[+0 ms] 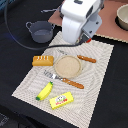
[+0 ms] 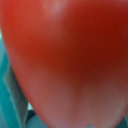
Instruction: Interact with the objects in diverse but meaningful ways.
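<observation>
- The black table (image 1: pixel 15 80) fills most of the exterior view, with a brown board (image 1: pixel 107 31) at its far right corner.
- A pale striped cloth (image 1: pixel 95 75) lies on the table and carries most of the toys.
- The white robot arm (image 1: pixel 77 17) hangs over the far edge of the cloth; its jaws are closed on the red tomato.
- A grey-blue pot (image 1: pixel 40 31) sits on the table, far left, off the cloth.
- A round tan plate (image 1: pixel 68 65) lies near the cloth's middle.
- A red tomato (image 2: pixel 65 60) fills the wrist view, blurred and very close to the lens.
- A bread loaf (image 1: pixel 42 60) lies left of the plate.
- A yellow box (image 1: pixel 61 101) lies at the near edge.
- A banana (image 1: pixel 44 90) lies just left of the box.
- A knife (image 1: pixel 67 80) and a fork (image 1: pixel 86 58) with orange handles flank the plate.
</observation>
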